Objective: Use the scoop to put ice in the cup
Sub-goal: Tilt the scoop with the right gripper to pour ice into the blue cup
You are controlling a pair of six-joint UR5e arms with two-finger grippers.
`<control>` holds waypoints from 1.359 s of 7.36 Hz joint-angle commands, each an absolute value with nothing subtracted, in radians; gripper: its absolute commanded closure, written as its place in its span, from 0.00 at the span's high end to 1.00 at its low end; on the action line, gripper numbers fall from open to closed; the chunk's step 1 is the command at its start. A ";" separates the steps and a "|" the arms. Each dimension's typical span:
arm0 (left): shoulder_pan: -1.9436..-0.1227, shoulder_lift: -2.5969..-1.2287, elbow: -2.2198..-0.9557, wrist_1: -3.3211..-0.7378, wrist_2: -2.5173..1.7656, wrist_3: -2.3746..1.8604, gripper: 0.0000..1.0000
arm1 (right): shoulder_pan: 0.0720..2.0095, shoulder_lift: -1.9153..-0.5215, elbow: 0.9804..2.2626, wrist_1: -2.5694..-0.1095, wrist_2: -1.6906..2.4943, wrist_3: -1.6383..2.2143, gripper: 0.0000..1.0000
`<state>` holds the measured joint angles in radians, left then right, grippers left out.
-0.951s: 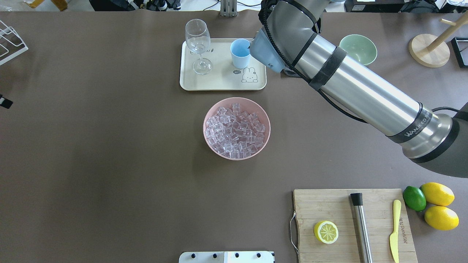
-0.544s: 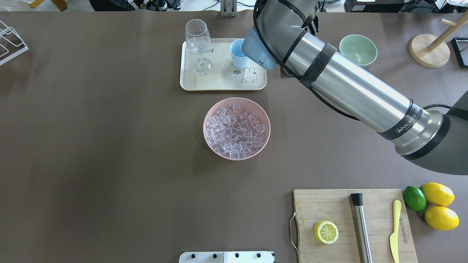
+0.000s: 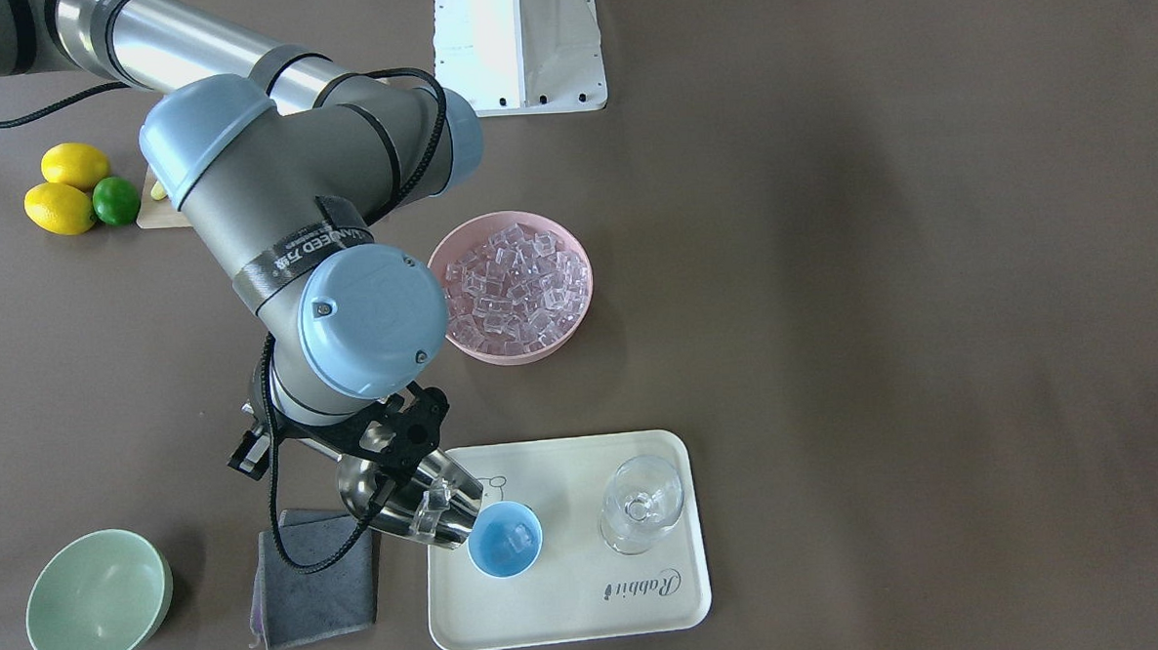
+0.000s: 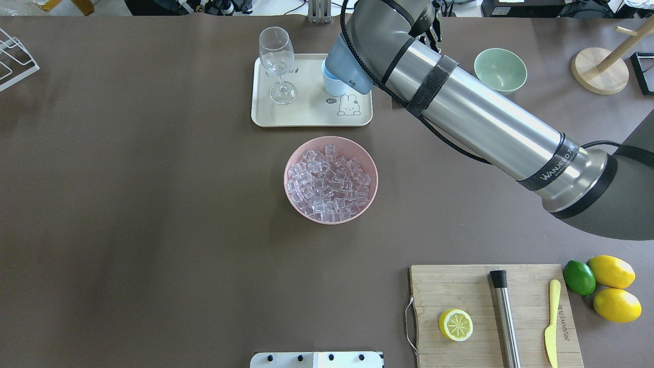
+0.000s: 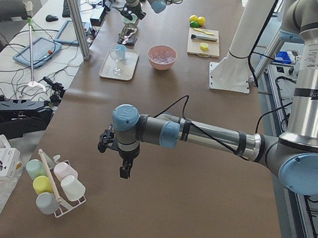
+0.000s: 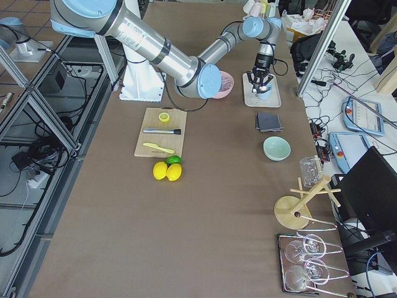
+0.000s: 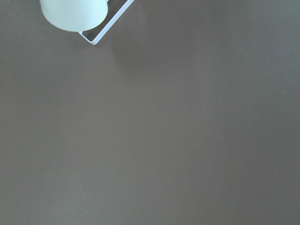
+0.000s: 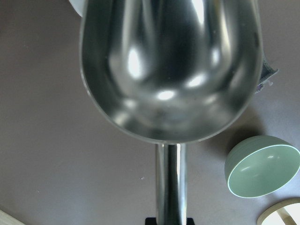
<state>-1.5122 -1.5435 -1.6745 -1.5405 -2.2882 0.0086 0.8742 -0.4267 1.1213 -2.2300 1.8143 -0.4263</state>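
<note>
My right end effector (image 3: 395, 438), clamped shut on the scoop (image 3: 413, 500) by its rod handle, is holding almost still, and the trough is tipping at the cup (image 3: 505, 540). One piece of ice (image 3: 437, 496) is leaving the lip and some is already lying in the cup, so the pour is working. I cannot tell the state of the left end effector (image 5: 124, 173).

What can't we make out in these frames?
Inside the cup: overhead view, the right arm covers it.
Count of ice in it: front-facing view, clear cubes blur together.
Lip of the scoop: right wrist view, cut off by the top edge.
</note>
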 commanded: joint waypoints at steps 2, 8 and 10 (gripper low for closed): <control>-1.520 -1.540 -1.641 -1.539 -2.263 0.011 0.98 | 0.868 -0.377 1.057 -2.249 1.787 -0.446 0.00; -1.523 -1.540 -1.628 -1.539 -2.264 0.011 0.98 | 0.922 -0.738 1.624 -2.349 1.881 -0.249 0.00; -1.523 -1.542 -1.624 -1.539 -2.266 0.011 0.98 | 1.020 -1.008 1.913 -2.349 1.963 -0.149 0.00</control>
